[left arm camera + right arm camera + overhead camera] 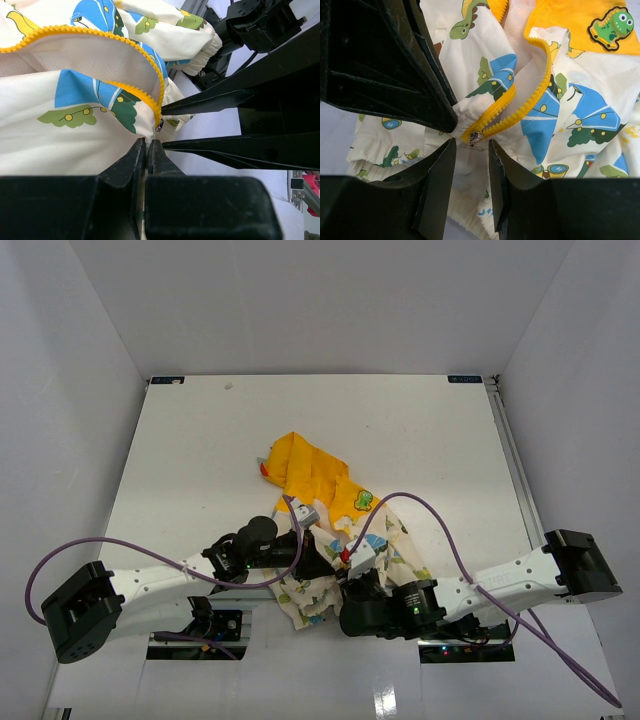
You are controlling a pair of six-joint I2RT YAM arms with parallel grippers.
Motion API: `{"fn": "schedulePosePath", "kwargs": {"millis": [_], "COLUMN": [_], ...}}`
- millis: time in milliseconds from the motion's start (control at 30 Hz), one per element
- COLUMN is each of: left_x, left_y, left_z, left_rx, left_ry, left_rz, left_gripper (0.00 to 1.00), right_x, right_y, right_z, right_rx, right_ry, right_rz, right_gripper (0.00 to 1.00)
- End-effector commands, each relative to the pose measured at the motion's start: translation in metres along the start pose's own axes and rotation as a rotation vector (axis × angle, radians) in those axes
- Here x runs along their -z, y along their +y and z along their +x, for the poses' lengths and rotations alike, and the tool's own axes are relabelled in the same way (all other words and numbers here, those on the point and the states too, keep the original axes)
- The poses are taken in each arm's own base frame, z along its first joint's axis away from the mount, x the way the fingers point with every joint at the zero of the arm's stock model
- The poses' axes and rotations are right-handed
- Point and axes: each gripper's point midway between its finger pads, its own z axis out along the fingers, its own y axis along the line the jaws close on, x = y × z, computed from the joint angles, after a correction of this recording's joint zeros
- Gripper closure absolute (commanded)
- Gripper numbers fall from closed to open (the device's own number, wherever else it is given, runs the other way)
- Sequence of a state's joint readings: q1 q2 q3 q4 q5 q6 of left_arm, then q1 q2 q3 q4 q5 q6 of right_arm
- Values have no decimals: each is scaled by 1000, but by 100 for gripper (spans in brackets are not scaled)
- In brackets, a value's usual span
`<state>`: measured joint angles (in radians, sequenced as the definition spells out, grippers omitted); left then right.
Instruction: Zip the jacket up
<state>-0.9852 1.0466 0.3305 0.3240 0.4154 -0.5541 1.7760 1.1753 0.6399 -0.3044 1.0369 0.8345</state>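
Observation:
The jacket (330, 540) lies crumpled on the table, its yellow hood (300, 468) towards the far side and its cream printed body (580, 120) towards the arms. The yellow zipper (530, 100) is open in a V, and its two rows of teeth meet at the metal slider (476, 137) at the hem. My left gripper (148, 141) is shut on the cream fabric just beside the zipper's bottom end. My right gripper (471, 143) is open, its fingertips on either side of the slider's thin pull tab and not touching it. In the top view both grippers (318, 558) (350, 558) meet over the hem.
The white table (200, 440) is walled in by white panels on three sides. A purple cable (440, 530) loops over the right arm and another (90, 545) over the left arm. A green dinosaur patch (612, 27) sits on the yellow chest panel.

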Motion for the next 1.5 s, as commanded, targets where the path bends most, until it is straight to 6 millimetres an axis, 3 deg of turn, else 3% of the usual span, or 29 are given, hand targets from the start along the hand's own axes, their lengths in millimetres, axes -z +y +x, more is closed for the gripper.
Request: {"fn": "schedulePosePath", "kwargs": {"millis": [0,400,567,867,1133,1467], "left_x": [0,2,2,1,1,-2], "left_y": [-7,-11,-14,-18,-15,-4], "left_z": [0,0,0,3,7,15], "left_rx": [-10,-15,-16,-20,-21,-13], "left_ry": [5,-3,1,14,29,62], "left_rz": [42,65,79,107,99,54], "left_gripper": [100,100,100,100,100,100], "right_x": [0,-5,-6,-8,-6,-7], "right_y": [1,4,1,-4,-3,-21], "right_z": [-17,-20,-22,-32,-62,-76], "right_rx": [-86,-99,-106,-99,-85,-38], "right_ry": [-62,-74,-93,-140,-203,-172], "right_rz": [40,71,89,130,170,174], "right_gripper": [63,72,92,92,92,92]}}
